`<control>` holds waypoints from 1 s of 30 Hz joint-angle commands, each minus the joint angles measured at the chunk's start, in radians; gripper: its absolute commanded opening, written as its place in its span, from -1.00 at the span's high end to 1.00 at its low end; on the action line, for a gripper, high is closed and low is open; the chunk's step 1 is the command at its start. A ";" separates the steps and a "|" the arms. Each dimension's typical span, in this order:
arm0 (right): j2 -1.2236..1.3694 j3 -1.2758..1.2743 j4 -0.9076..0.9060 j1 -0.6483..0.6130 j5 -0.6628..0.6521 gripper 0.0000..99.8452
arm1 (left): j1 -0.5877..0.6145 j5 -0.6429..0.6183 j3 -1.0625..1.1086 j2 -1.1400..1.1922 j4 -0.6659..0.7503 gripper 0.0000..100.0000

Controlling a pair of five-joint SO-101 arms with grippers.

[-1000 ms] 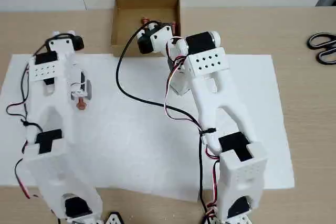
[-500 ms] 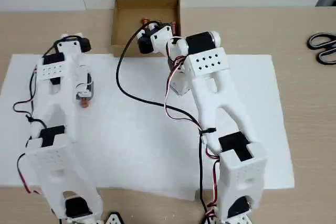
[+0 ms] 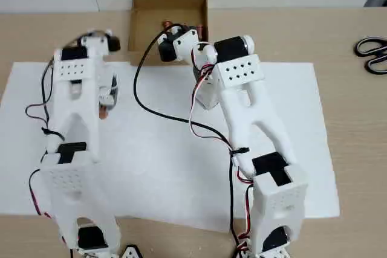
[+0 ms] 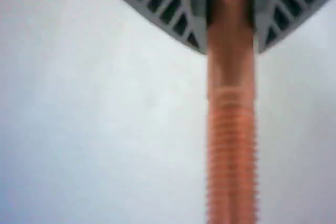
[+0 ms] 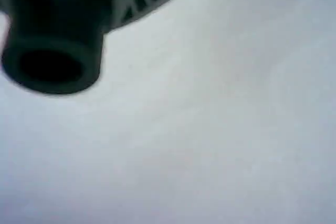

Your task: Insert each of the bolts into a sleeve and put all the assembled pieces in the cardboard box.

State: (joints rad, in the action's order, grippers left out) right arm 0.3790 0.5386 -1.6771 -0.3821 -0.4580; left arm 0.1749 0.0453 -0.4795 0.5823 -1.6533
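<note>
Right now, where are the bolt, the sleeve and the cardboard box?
bolt [image 4: 231,111]: left wrist view, on its threaded shank.
sleeve [image 5: 58,24]: right wrist view, on its outer wall.
cardboard box [image 3: 148,31]: high view, on its bare floor.

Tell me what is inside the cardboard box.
Copper-coloured pieces lie in the near right part of the cardboard box; the rest of its floor shows bare. The right arm's black motor covers that corner, so their number cannot be told.

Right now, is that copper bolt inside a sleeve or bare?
Bare. The bolt shows uncovered threads beyond the left gripper, and the black sleeve looks empty.
</note>
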 commanded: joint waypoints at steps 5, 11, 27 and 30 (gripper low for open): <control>-0.081 0.005 -0.001 0.068 0.038 0.99 | -0.026 -0.002 -0.162 -0.081 -0.101 0.99; -0.081 0.005 -0.002 0.150 0.040 0.99 | -0.074 0.095 0.038 -0.344 -0.101 0.99; -0.130 0.005 -0.004 0.206 0.077 0.99 | -0.138 0.844 0.771 -0.852 0.109 0.99; -0.189 0.003 -0.004 0.216 0.081 0.99 | -0.138 0.890 0.852 -0.852 0.310 0.99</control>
State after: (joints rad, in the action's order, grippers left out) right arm 0.3007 0.5386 -1.6771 -0.1826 -0.3920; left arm 0.0322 0.8846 0.3276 -0.2217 -1.5182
